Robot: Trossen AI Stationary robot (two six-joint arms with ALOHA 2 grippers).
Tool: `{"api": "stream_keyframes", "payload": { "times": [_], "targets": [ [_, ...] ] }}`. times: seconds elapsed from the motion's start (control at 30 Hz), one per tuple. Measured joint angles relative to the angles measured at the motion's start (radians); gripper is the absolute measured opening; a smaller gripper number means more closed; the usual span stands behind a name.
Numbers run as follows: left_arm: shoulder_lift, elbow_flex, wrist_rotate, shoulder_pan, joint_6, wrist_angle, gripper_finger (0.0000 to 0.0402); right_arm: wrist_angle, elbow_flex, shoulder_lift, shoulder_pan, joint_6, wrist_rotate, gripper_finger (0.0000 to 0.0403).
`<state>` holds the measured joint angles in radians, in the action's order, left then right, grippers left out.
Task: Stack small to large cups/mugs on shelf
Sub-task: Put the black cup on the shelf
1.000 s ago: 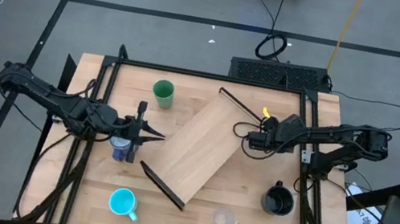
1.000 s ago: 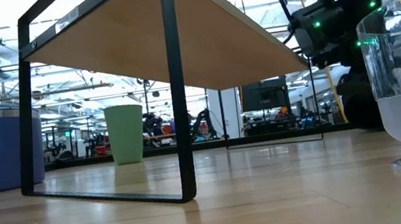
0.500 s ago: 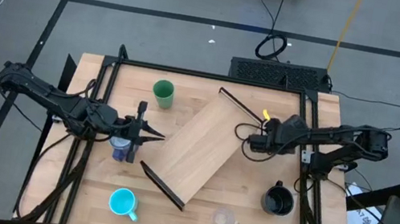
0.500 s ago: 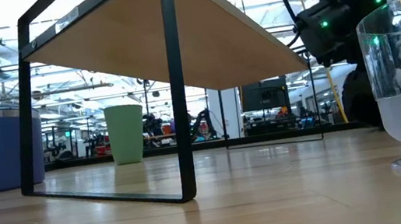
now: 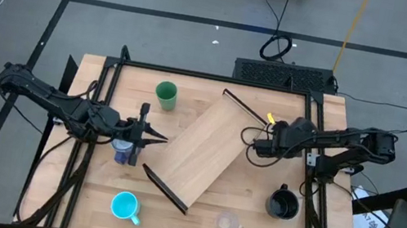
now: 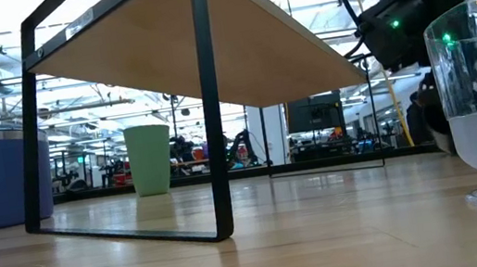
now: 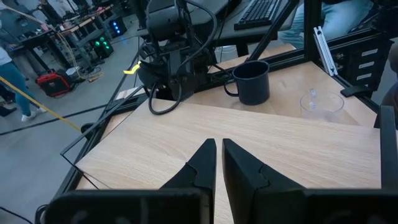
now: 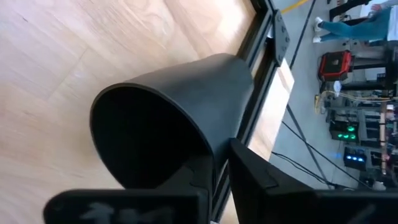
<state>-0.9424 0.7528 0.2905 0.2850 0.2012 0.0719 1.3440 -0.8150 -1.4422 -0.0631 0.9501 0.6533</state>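
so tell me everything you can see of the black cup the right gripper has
The tall black cup is matte, plain and handle-free, flaring toward its open mouth, dark and seemingly empty inside. It lies tipped sideways, its rim pinched by the right gripper, at the right edge of the shelf.

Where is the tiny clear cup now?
In the high view, the tiny clear cup stands near the table's front edge, between the cyan mug and the wide black mug.
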Motion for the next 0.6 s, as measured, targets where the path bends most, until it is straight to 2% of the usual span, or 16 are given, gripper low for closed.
{"api": "stream_keyframes", "payload": {
  "times": [0.17, 0.6],
  "targets": [
    [0.0, 0.0, 0.0, 0.0, -0.001, -0.001, 0.0031, 0.051, -0.023, 0.0, 0.0, 0.0, 0.006, 0.0004],
    [0.0, 0.0, 0.0, 0.0, -0.002, -0.002, 0.0031, 0.132, -0.114, 0.069, 0.011, -0.009, -0.05, 0.0001]
  ]
}}
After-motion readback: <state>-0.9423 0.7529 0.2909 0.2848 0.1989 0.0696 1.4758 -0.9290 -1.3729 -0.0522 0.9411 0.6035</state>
